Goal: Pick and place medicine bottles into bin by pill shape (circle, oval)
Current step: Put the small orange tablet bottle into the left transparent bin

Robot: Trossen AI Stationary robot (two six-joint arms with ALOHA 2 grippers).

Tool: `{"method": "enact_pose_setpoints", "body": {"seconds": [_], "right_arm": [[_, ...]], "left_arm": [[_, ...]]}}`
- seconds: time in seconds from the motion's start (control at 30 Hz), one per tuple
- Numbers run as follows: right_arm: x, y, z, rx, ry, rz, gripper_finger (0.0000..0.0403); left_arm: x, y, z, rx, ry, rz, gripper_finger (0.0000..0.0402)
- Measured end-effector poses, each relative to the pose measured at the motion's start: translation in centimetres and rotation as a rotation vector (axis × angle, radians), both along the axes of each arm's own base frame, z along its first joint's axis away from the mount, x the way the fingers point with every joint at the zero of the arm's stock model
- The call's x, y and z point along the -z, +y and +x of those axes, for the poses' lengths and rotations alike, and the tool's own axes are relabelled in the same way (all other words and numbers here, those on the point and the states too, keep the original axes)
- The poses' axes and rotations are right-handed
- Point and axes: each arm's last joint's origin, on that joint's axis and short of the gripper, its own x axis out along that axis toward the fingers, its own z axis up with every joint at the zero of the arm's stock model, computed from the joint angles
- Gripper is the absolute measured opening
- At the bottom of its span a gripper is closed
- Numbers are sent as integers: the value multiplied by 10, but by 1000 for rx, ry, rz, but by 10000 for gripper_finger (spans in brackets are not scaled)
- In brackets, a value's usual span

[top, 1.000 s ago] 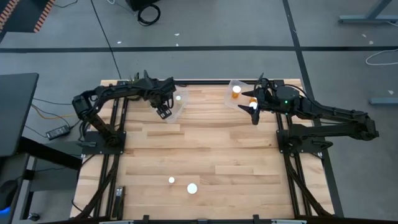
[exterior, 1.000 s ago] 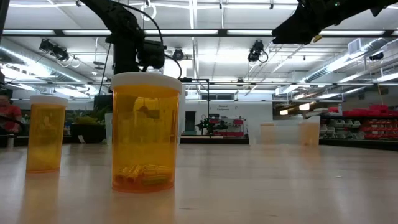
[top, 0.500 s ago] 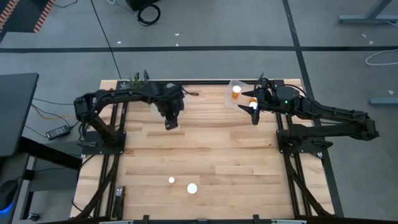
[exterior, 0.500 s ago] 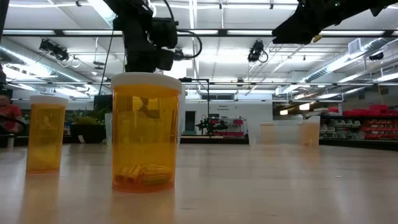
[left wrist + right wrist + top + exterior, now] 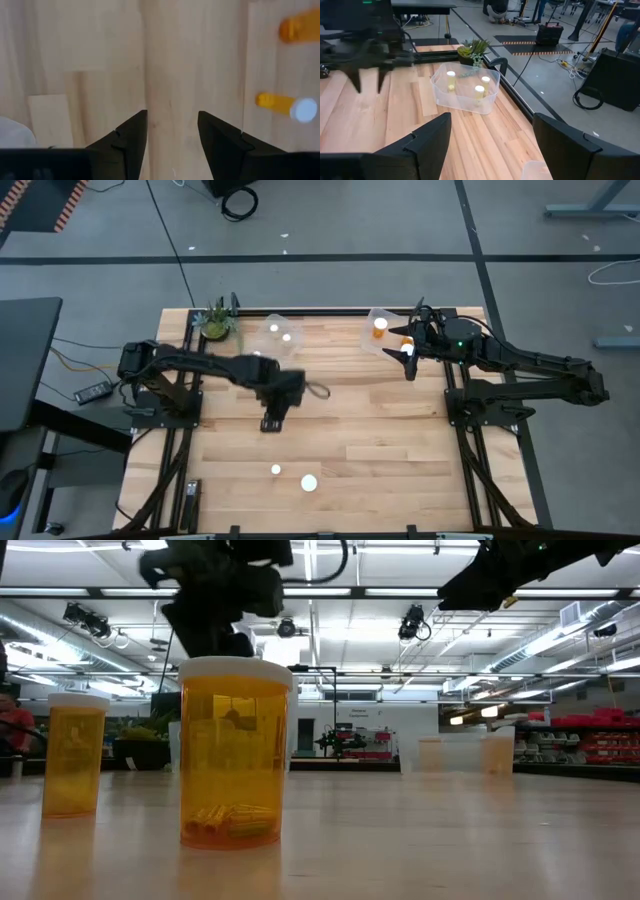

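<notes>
Two medicine bottles with white caps and amber bodies stand upright on the table near its front edge: one (image 5: 309, 482) (image 5: 235, 750) and a smaller-looking one (image 5: 276, 470) (image 5: 75, 753). Both also show in the left wrist view (image 5: 292, 107) (image 5: 300, 29). My left gripper (image 5: 272, 420) (image 5: 172, 135) is open and empty above the table's middle, on the far side of these two. My right gripper (image 5: 410, 365) (image 5: 492, 145) is open and empty beside the right bin (image 5: 372, 340), which holds bottles (image 5: 380, 326). The left bin (image 5: 262, 340) (image 5: 487, 100) holds bottles too (image 5: 479, 91).
A green potted plant (image 5: 215, 320) (image 5: 472, 49) stands at the far left corner beside the left bin. Bare wood lies between the bins and the two standing bottles. Both arms' bases flank the table's left and right edges.
My left gripper has swung away from the left bin, toward the table's near edge and a little to the right, coming over the table's middle, closer to the two standing bottles. The bottles have not moved.
</notes>
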Motion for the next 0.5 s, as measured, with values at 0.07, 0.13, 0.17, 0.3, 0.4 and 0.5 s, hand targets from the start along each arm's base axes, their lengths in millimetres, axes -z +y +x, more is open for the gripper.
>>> {"method": "enact_pose_setpoints", "body": {"seconds": [0.07, 0.13, 0.17, 0.3, 0.4, 0.5], "right_arm": [[0, 0, 0, 0, 0, 1, 287], [0, 0, 0, 1, -2, 4, 287], [0, 0, 0, 1, -2, 5, 287], [0, 0, 0, 1, -2, 6, 287], [0, 0, 0, 1, -2, 7, 287], [0, 0, 0, 3, -4, 10, 287]], "left_arm": [[0, -18, -2, 38, 11, 39, 189], [1, -36, -4, 76, 13, 60, 194], [1, -45, -6, 95, 12, 63, 196], [1, -78, -14, 159, 9, 87, 198], [1, -100, -21, 203, 5, 119, 194], [3, -120, -32, 279, 16, 151, 189]]}}
